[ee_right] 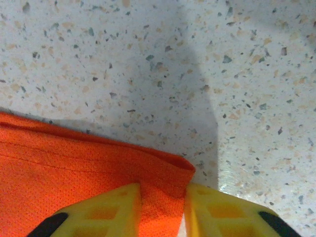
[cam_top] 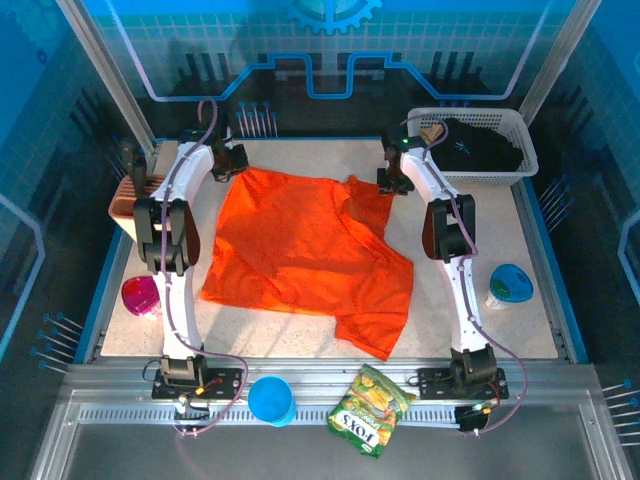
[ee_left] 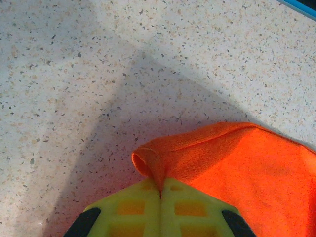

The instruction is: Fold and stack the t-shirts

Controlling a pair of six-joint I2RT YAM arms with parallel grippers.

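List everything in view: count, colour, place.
orange shirt: one, orange, spread mid-table
black shirt: one, black, in basket
basket: one, white, far right corner
pink cup: one, pink, left edge
blue cup: one, blue, near rail
lidded cup: one, blue lid, right side
snack bag: one, green-yellow, near rail
left gripper: one, yellow fingers, shut on orange shirt's corner
right gripper: one, yellow fingers, astride orange shirt's edge
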